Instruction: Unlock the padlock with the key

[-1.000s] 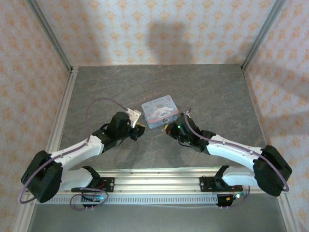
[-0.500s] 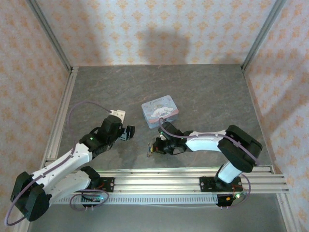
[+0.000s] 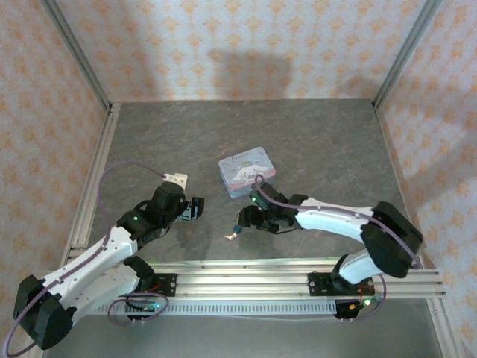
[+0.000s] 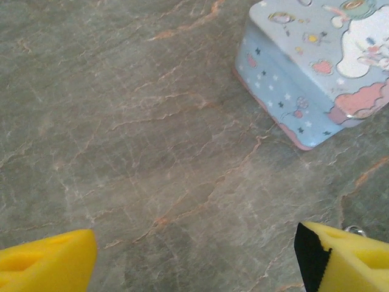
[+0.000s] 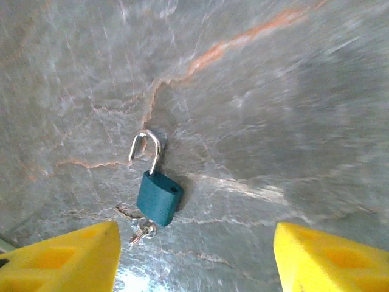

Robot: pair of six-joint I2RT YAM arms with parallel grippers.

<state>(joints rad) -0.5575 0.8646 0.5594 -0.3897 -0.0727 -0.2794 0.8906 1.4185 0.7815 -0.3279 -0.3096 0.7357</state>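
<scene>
The small teal padlock point(image 5: 159, 198) lies flat on the stone table, its metal shackle point(image 5: 146, 149) swung open on one side. The thin key point(image 5: 141, 230) sticks out of the padlock's bottom end. My right gripper point(image 5: 194, 258) hovers open just above the padlock, its yellow fingers point(image 5: 67, 258) wide apart and touching nothing. From above, the padlock point(image 3: 232, 232) is a speck just left of the right gripper point(image 3: 244, 219). My left gripper point(image 3: 195, 208) is open over bare table point(image 4: 152, 152), with nothing between its fingers point(image 4: 48, 264).
The light-blue cartoon-printed tin point(image 3: 247, 172) stands behind both grippers, and its near corner point(image 4: 304, 91) is at the upper right of the left wrist view. An aluminium rail point(image 3: 246, 280) runs along the near edge. Papered walls close off the back and sides.
A second ago both grippers met beside the tin. They have since parted: the left arm drew back to the left, and the right gripper lowered toward the near table, where the padlock now lies free.
</scene>
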